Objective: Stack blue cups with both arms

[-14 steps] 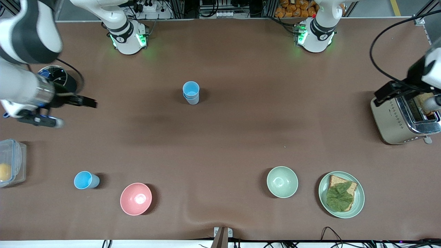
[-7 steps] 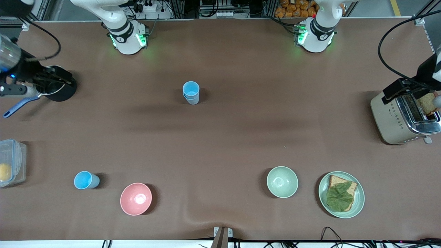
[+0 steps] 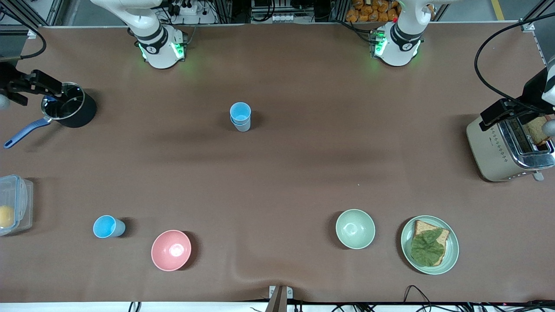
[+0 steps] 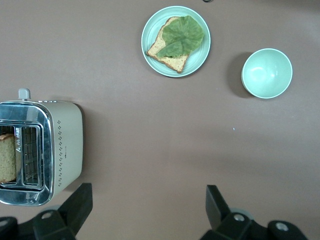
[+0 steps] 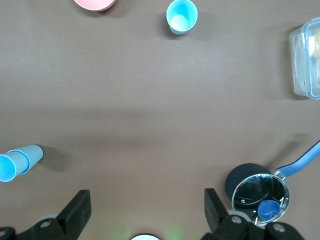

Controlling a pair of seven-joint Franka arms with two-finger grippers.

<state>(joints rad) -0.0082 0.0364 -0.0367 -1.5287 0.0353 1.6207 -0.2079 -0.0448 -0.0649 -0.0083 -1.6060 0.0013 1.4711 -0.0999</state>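
A sky-blue cup sits nested in a grey-blue cup; this stack [image 3: 240, 116] stands upright mid-table and shows in the right wrist view [image 5: 17, 162]. A single sky-blue cup [image 3: 108, 226] stands nearer the front camera toward the right arm's end, beside the pink bowl, and shows in the right wrist view [image 5: 181, 16]. My right gripper [image 3: 32, 86] [image 5: 147, 210] is open and empty, raised over the pot at the right arm's end. My left gripper [image 3: 503, 112] [image 4: 148, 207] is open and empty, raised over the toaster at the left arm's end.
A black pot [image 3: 69, 110] with a blue handle, a clear lidded container [image 3: 15, 203], a pink bowl [image 3: 171, 250], a pale green bowl [image 3: 355, 229], a plate [image 3: 451, 255] with bread and a leaf, and a toaster [image 3: 498, 151] holding bread.
My right arm has pulled up and away toward the right arm's end of the table, uncovering the pot. My left gripper has shifted slightly over the toaster. The cups have not moved.
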